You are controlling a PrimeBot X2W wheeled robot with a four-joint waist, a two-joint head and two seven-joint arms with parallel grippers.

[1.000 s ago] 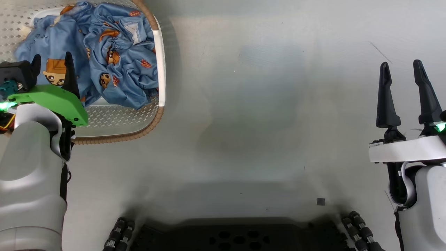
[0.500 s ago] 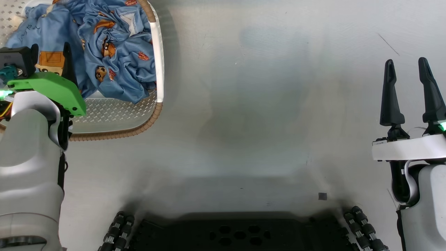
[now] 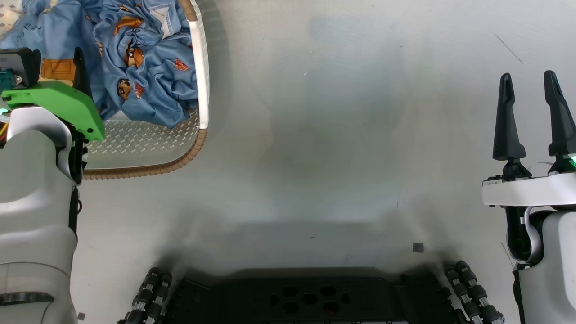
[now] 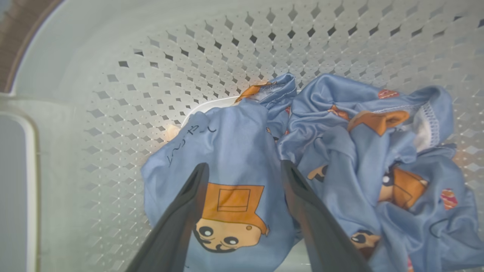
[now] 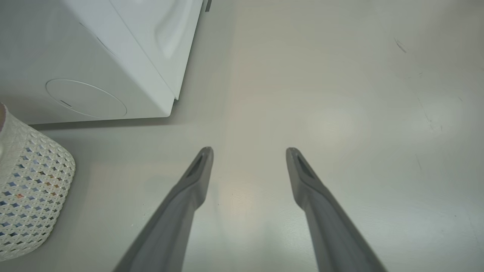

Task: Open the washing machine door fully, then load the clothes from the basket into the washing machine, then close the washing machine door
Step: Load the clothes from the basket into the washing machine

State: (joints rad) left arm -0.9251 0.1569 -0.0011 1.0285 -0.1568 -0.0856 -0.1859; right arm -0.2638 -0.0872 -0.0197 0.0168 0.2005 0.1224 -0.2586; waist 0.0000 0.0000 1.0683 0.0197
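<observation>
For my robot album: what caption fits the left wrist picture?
Open left gripper poised over blue cartoon clothes in the white basket.

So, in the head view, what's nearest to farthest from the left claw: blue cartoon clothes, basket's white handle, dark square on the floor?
1. Light blue cartoon-print clothes, directly beneath the left claw.
2. Basket's white plastic handle, to its right.
3. Small dark floor square, far lower right.
</observation>
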